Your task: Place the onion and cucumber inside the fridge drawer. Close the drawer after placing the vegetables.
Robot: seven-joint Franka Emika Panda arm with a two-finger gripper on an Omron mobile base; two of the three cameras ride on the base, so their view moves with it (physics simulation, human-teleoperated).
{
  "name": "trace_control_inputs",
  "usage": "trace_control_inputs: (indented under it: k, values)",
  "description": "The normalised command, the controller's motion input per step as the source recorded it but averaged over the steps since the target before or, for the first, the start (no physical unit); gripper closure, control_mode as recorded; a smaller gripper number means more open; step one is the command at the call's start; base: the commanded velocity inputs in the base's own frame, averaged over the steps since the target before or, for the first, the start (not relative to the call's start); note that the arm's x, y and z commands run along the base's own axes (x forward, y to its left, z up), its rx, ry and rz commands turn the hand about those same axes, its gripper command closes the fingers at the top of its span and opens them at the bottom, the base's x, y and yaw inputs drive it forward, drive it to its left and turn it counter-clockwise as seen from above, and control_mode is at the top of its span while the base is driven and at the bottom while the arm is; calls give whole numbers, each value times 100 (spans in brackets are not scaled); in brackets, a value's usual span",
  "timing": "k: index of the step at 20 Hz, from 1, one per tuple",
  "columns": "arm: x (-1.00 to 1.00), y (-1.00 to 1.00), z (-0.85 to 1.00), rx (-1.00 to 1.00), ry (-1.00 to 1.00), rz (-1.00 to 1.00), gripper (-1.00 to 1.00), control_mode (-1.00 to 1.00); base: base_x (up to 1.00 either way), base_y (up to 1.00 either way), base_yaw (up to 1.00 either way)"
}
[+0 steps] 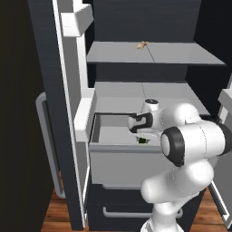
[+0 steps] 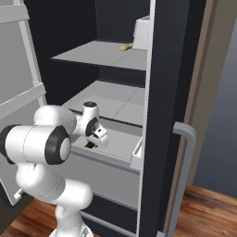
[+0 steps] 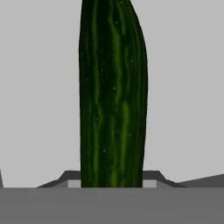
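Cucumber (image 3: pixel 113 92), dark green with paler streaks, runs up the middle of the hand view against the plain light grey floor of the fridge drawer (image 1: pixel 122 161). Its lower end sits between the two dark fingertips (image 3: pixel 151 176), so the jaws are closed on it, as narrow as they go around its girth.

From the left base view, the white arm bends forward and down into the pulled-out drawer, and the gripper (image 1: pixel 144 138) hangs inside it with a sliver of green at its tip. The drawer stands open below two flat grey shelves (image 1: pixel 154 53); a small tan object (image 1: pixel 142 44) lies on the upper shelf. The fridge door (image 1: pixel 68 113) stands open at the left, with a grey bar handle on its outer face.

From the right base view, the gripper (image 2: pixel 92 142) is again low inside the drawer with the green tip showing. Wooden floor (image 2: pixel 208 213) shows at the bottom.
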Motion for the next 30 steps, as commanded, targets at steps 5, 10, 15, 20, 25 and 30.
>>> trace_control_inputs:
  k: [5,10,15,20,25,30]
  values:
    - [-48,0,1,1,0,2,100,-100,0,0,0]
    - [-4,0,18,3,5,2,100,-100,0,0,0]
    - [7,0,29,4,12,2,100,-100,0,0,0]
    - [5,0,19,2,8,3,100,-100,0,0,0]
    - [64,0,-2,3,11,1,100,-100,0,0,0]
    - [33,0,-46,0,7,0,100,-100,0,0,0]
